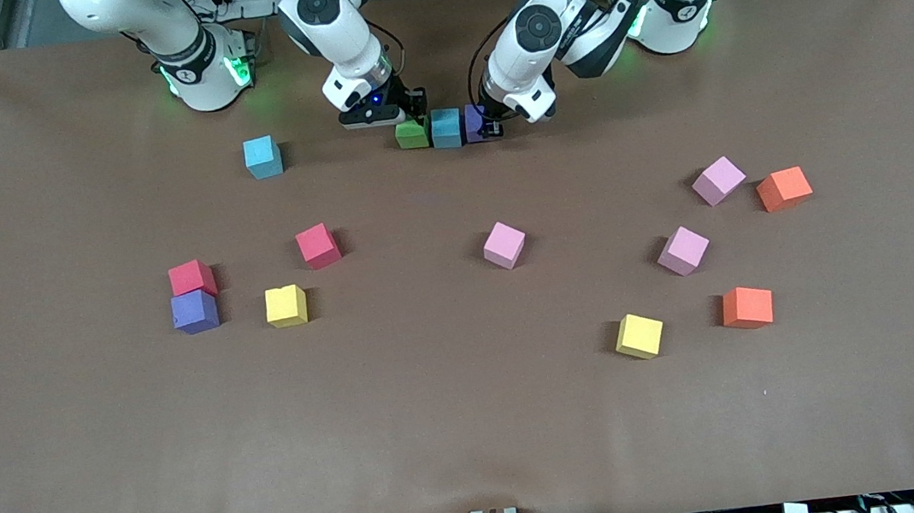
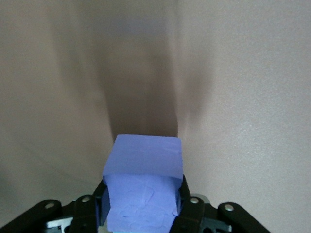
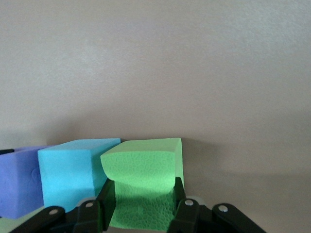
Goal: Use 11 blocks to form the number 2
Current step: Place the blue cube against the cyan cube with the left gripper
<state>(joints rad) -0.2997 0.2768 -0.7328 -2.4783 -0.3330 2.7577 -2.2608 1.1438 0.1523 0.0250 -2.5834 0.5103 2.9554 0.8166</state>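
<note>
Green, blue and purple cubes sit touching in a row near the bases; the right gripper (image 1: 411, 121) is clamped on the green cube (image 1: 412, 134), the left gripper (image 1: 491, 125) on the purple cube (image 1: 474, 123), the blue cube (image 1: 447, 128) between; spare blocks lie nearer the camera.

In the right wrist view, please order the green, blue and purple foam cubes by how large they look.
1. Green foam cube, largest, though nearest the camera.
2. Blue foam cube.
3. Purple foam cube, cut off by the picture's edge.
Real sizes look alike.
</note>
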